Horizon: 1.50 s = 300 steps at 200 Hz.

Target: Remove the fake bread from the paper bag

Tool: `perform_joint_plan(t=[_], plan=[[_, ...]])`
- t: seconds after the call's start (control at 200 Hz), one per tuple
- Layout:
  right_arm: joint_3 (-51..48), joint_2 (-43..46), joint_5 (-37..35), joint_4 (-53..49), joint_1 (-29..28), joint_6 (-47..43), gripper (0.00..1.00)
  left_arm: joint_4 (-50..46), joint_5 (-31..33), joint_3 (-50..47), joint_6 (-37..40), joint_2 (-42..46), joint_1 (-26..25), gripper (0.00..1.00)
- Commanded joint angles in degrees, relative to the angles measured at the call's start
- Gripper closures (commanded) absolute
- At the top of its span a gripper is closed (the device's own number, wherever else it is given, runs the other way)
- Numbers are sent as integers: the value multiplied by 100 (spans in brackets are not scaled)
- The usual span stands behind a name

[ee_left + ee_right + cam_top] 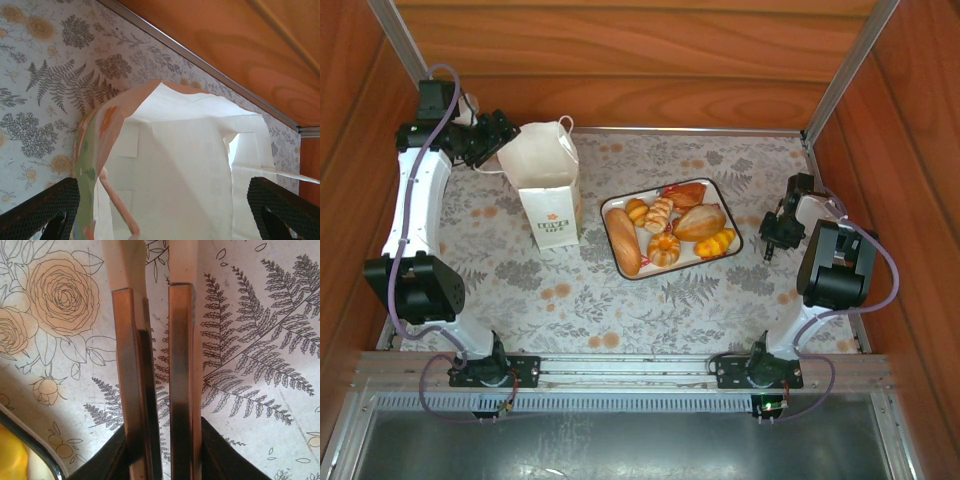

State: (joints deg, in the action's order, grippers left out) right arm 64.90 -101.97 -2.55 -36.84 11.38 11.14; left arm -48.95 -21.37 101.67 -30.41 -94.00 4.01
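Bread (pixel 700 222) all on tray (pixel 617 207), likely light, stiff, slick, so pinch narrow middles; bag (pixel 552 190) upright rear left, thin, crumples easily; left gripper (pixel 160 200) spread wide at its mouth, right gripper (pixel 160 300) partly open, empty.

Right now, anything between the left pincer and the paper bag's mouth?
Nothing visible. The left pincer hangs open right at the paper bag, whose mouth gapes wide; inside I see bare white paper and no bread.

Paper bag (pixel 175 165), bottom off-frame
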Motion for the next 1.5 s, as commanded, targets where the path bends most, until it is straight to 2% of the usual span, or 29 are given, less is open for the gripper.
perform_joint_plan(t=[0.0, 0.445, 0.97, 1.239, 1.494], plan=[[-15, -132, -37, -78, 84, 55, 67, -75, 155, 16, 56, 224, 39, 0], [-24, -235, -71, -65, 84, 55, 67, -78, 584, 210, 138, 352, 139, 0], [-16, -488, 154, 23, 88, -86, 60, -79, 631, 571, 208, 655, 276, 0], [142, -639, 410, 93, -1, -516, 61, -51, 1205, 377, 368, 1181, 312, 0], [391, -823, 254, 75, -328, -838, 61, 147, 1657, 9, 448, 1605, 329, 0]])
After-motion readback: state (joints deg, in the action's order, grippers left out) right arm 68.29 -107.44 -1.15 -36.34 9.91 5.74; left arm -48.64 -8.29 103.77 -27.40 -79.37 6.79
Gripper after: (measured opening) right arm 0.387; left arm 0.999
